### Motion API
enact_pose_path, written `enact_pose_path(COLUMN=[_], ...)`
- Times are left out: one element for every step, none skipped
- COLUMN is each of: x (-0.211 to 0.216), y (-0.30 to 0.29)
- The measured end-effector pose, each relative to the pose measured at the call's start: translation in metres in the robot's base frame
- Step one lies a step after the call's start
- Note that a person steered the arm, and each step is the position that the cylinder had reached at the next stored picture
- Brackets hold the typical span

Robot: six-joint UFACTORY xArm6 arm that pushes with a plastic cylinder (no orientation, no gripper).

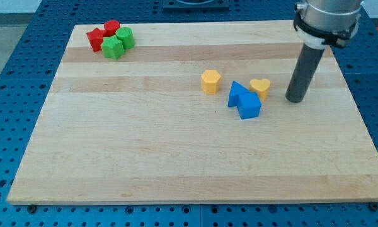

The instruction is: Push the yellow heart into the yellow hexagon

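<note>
A pale wooden board lies on a blue perforated table. The dark rod comes down at the view's right, and my tip rests on the board just right of the yellow heart, not touching it; it has no fingers to open or close. Two blue blocks touch the heart's left side. The yellow hexagon sits further left, apart. Red and green blocks cluster at the top left.

Tabletop: pale wood, smooth, matt, visible grain. Yellow heart, yellow hexagon: smooth matt plastic. Rod: dark, matt.
</note>
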State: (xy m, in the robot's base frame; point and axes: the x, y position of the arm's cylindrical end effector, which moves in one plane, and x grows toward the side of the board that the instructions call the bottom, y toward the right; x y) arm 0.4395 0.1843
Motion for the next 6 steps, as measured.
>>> enact_pose_path(x=[0.0, -0.008, -0.019, -0.029, -0.032, -0.032], y=[-0.004, -0.012, -0.023, -0.041, -0.063, -0.085])
